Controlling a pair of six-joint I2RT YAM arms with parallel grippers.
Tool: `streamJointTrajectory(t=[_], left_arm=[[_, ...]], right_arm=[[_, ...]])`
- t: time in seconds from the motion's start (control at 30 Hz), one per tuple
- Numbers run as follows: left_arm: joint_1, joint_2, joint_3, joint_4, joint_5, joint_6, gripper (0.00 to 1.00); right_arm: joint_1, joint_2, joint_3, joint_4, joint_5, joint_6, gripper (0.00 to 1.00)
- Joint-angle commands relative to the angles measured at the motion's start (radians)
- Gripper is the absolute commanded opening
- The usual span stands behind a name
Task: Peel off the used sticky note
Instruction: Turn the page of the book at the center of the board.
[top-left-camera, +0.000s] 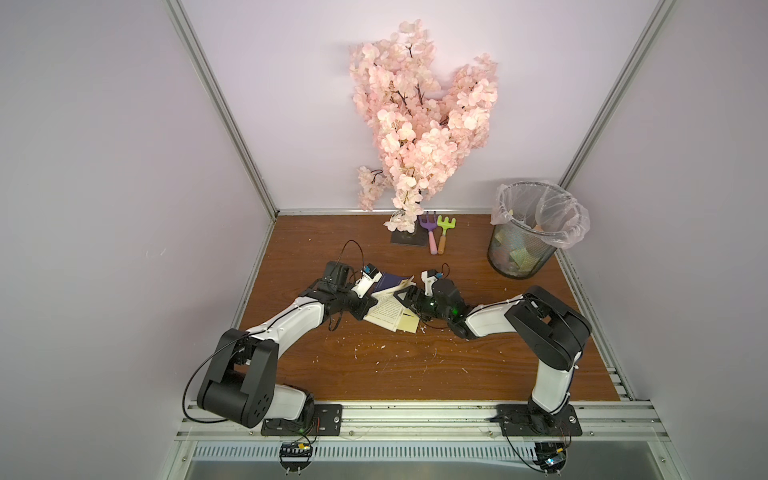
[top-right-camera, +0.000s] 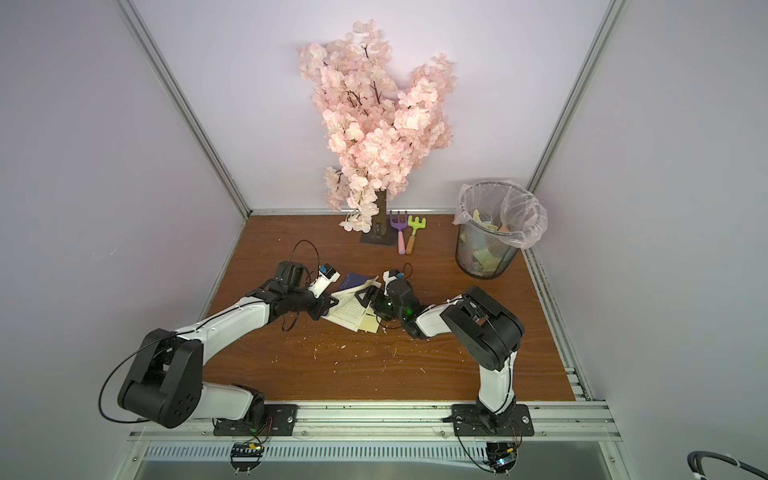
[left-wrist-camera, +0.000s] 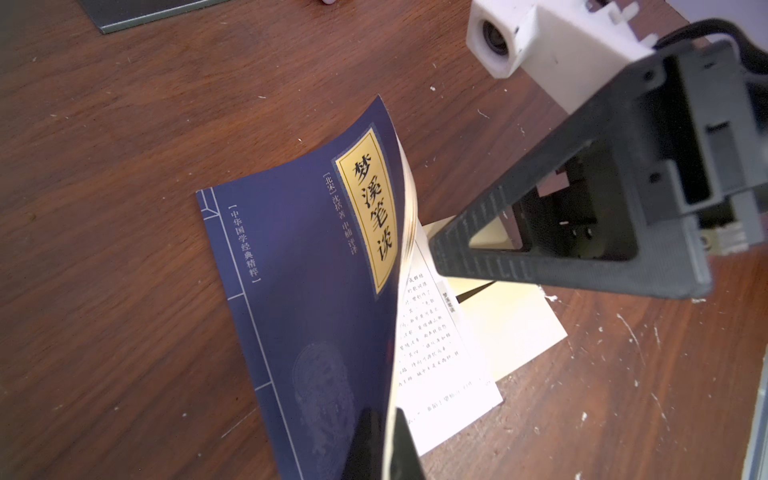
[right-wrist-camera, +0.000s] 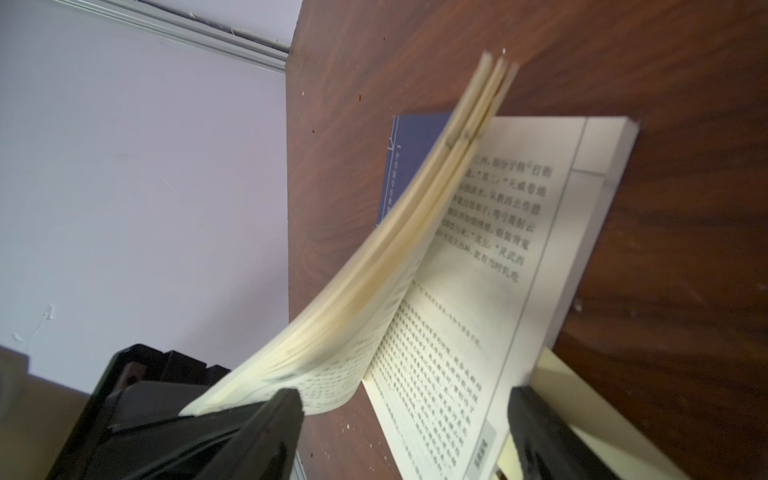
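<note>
Robotics lab booth: aluminium frame (top-left-camera: 222, 104), blank lilac walls (top-left-camera: 104, 166), bolted arms (top-left-camera: 291, 318).

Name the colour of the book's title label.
Title label: yellow-gold, on the dark blue cover; best in the left wrist view.

Open book (top-left-camera: 388, 308), yellow sticky note (top-left-camera: 409, 323), mesh bin (top-left-camera: 519, 253)
</note>
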Motion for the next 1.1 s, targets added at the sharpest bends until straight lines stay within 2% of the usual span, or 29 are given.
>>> streamJointTrajectory(t=[0.0,0.4,1.07], left_arm=[[-0.007,-0.018,-0.017,-0.006,0.011,-0.01,0.01],[-0.007,-0.014,-0.019,-0.005,0.018,-0.015,0.01],[-0.007,0.022,-0.022,-0.008,0.043,-0.012,0.01]], right_arm=[[0.003,0.001,0.002,0.007,0.018,0.005,0.8],[0.009,-0.014,-0.047,0.025,0.057,0.048,0.8],[0.013,0.08,0.028,0.137,-0.015,0.117,0.81]])
